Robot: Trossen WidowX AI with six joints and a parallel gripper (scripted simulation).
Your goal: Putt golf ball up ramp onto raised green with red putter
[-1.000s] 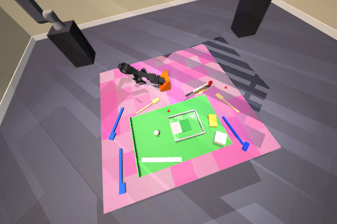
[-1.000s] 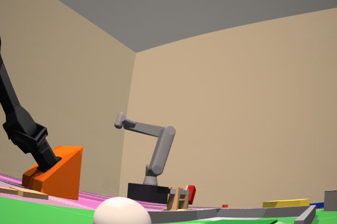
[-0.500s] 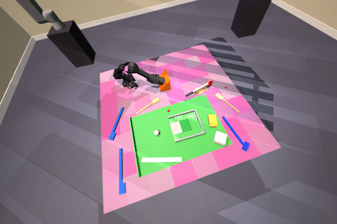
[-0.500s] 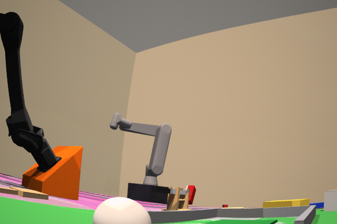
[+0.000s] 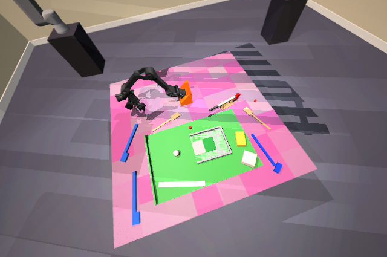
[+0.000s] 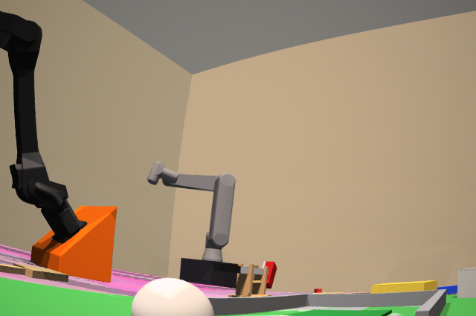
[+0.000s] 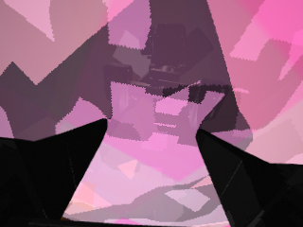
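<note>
We are looking at the red putter (image 5: 224, 102) (image 6: 271, 274) lying propped on a wooden stand (image 5: 230, 104) (image 6: 250, 282), its dark grip pointing back towards our side. We are keeping our claw (image 5: 135, 106) (image 7: 152, 128) spread wide with nothing in it, hanging over the pink mat (image 5: 209, 199) (image 6: 132, 280) (image 7: 180, 163), well apart from the putter. We are, in our judgement, working on the reach, with grasping and putting both undone. Next we are needing to swing round past the orange wedge (image 5: 186, 100) (image 6: 86, 259) carrying our arm, line up across the shaft and close without tipping the stand.

Further out, the golf ball (image 5: 176, 152) (image 6: 172, 299) is sitting on the turf (image 5: 173, 171) (image 6: 57, 297), facing the pale ramp (image 5: 197, 147) and the raised green (image 5: 209, 144) (image 6: 346, 313). Grey rails (image 5: 226, 141) (image 6: 346, 300) are bordering the green, probably punishing a crooked putt. The yellow block (image 5: 240, 138) (image 6: 403, 286) and white block (image 5: 249, 158) (image 6: 467, 283) are standing beyond them.
</note>
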